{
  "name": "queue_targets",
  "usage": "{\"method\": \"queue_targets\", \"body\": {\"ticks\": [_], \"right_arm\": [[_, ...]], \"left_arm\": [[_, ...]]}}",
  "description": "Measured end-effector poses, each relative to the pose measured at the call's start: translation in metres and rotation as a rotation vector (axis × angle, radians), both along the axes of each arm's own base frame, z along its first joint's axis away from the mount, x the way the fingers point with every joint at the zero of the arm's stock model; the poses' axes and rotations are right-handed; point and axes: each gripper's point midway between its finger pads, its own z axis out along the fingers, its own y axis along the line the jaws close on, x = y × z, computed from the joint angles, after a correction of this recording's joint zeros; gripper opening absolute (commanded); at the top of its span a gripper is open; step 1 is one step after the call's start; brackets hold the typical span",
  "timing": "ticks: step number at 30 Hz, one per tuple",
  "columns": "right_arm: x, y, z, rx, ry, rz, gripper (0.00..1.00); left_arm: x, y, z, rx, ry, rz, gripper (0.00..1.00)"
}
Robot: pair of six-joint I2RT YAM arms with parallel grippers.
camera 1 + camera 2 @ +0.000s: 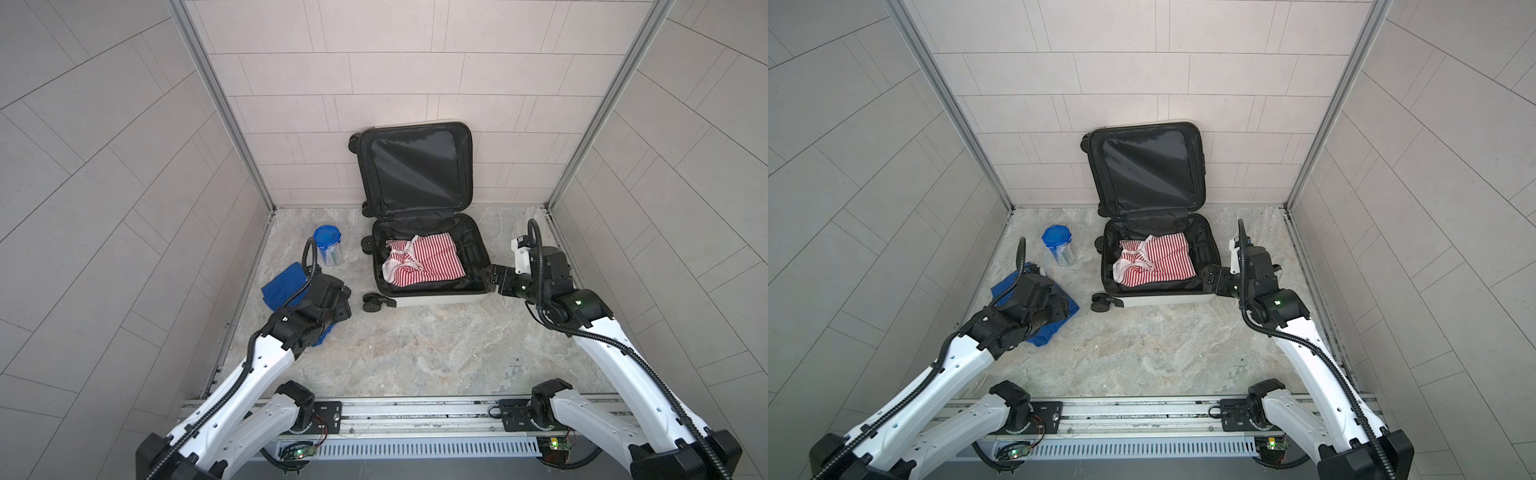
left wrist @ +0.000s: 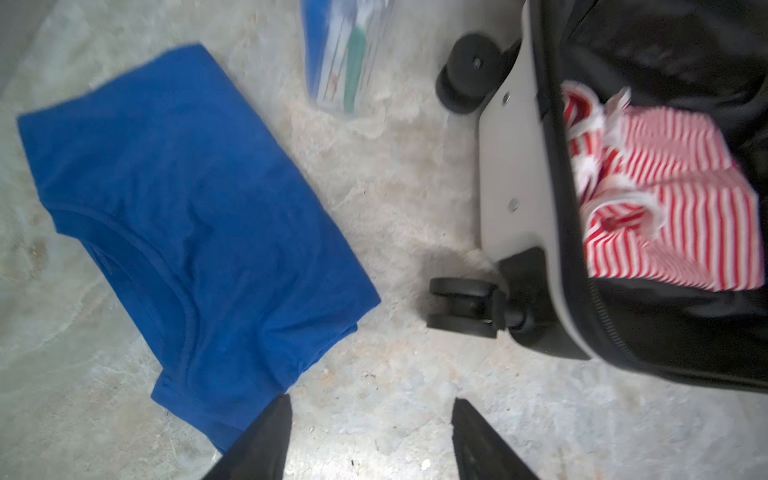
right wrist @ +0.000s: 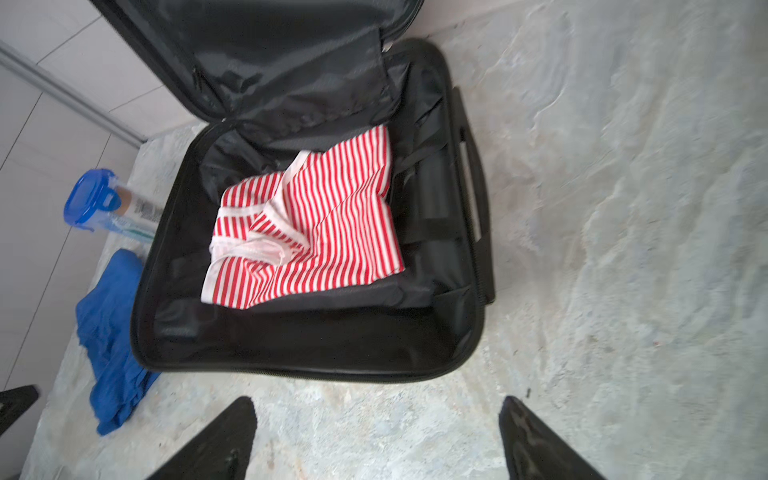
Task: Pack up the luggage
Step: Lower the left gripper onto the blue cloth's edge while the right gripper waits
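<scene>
Nearest the camera, a metal rail (image 1: 415, 409) is seen in both top views, with two white-and-black arms mounted on it and reaching out over a marbled table (image 1: 415, 349).

The luggage (image 1: 440, 298) is placed at the far middle of the table. It lies open, with its black-lined lid (image 1: 415, 170) propped upright against the back wall (image 1: 415, 83). A red-and-white striped garment (image 1: 424, 262) is laid inside the lower half. A folded blue shirt (image 2: 187, 208) and a clear container (image 1: 328, 245) with a blue cap are left on the table beside it.

The left gripper (image 2: 371, 401) is held above the near edge of the blue shirt, its fingers spread apart and nothing caught between them. The right gripper (image 3: 378, 401) is held just beside the case's right side, its fingers spread wide and likewise empty.

The shell is judged to be stiff, smooth and fairly light. Its wheels (image 1: 372, 302) may let it roll when pushed. The lid's free rim is judged the best place to take hold, or the black handle (image 3: 469, 183) on the side.
</scene>
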Motion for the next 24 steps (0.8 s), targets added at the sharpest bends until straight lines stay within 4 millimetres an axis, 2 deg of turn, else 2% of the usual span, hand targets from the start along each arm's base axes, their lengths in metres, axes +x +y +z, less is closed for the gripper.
{"method": "queue_targets", "body": {"ticks": [4, 7, 10, 17, 21, 24], "right_arm": [[-0.021, 0.039, -0.018, -0.001, 0.036, 0.123, 0.93], [-0.038, 0.068, -0.026, -0.015, 0.039, 0.206, 0.93], [-0.050, 0.093, -0.032, -0.025, 0.040, 0.271, 0.93], [-0.057, 0.127, -0.057, -0.061, 0.090, 0.323, 0.94], [-0.056, 0.132, -0.067, -0.079, 0.112, 0.324, 0.95], [-0.053, 0.133, -0.062, -0.077, 0.102, 0.319, 0.97]], "left_arm": [[-0.015, 0.004, -0.046, 0.000, 0.106, 0.041, 0.61], [-0.022, 0.007, -0.068, 0.003, 0.150, 0.065, 0.60], [-0.024, 0.010, -0.080, 0.010, 0.170, 0.090, 0.60], [-0.019, 0.018, -0.081, 0.051, 0.141, 0.120, 0.60], [-0.010, 0.020, -0.071, 0.098, 0.107, 0.090, 0.61], [0.002, 0.017, -0.058, 0.130, 0.076, 0.059, 0.64]]}}
